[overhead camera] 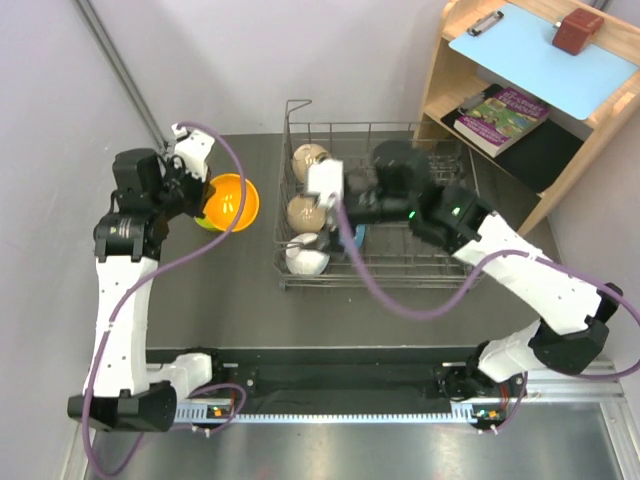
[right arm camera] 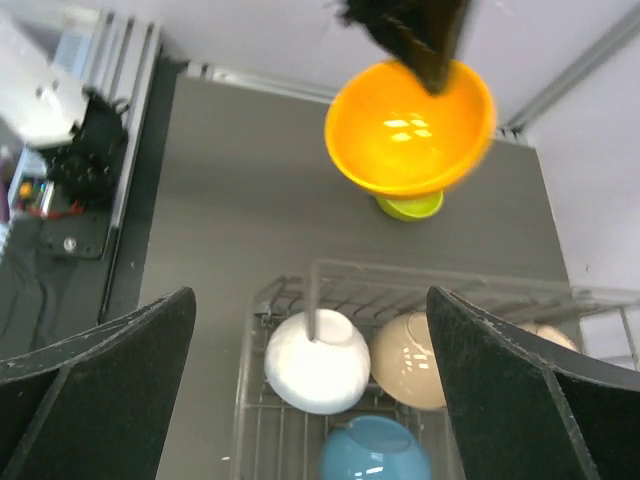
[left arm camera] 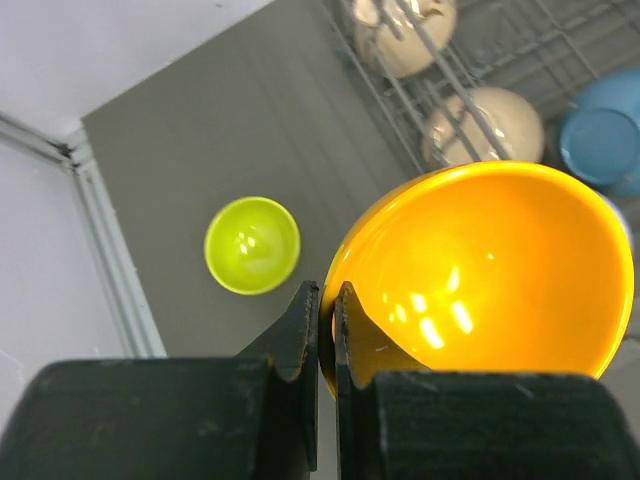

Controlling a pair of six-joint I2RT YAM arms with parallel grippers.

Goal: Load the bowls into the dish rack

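Six bowls counted, all small, round and glossy: one orange, one yellow-green, two beige, one white, one blue.

At far left, left gripper (left arm camera: 322, 300), black fingers (left arm camera: 300, 330) pressed nearly together, pinching the rim of the orange bowl (left arm camera: 480, 270). Bowl lifted clear of the dark grey matte desk (left arm camera: 220, 140), tilted, shiny hollow turned to the wrist camera, left of the rack. Beneath it, yellow-green bowl (left arm camera: 252, 245) upright on the desk, close to the wall edge.

Further right, one dish rack (overhead camera: 400, 283): rectangular basket of thin grey wire, tall sides, rows of prongs. Along its left end, three pale bowls in a row, rounded undersides showing: far beige bowl (overhead camera: 308, 157), middle beige bowl (overhead camera: 303, 212), then white bowl (overhead camera: 305, 260) nearest the arms. Just right of those, blue bowl (right arm camera: 375, 448), also inside the rack, partly hidden under the arm in the top view.

Above the rack's left end, right gripper (right arm camera: 310, 295), fingers (right arm camera: 120, 360) spread wide, nothing gripped.

At far right, one wooden shelf unit (overhead camera: 440, 65) of pale wood, carrying one light-blue clipboard (overhead camera: 545, 55) and one red-brown block (overhead camera: 578, 30) on top, one book (overhead camera: 503, 118) on the shelf below.
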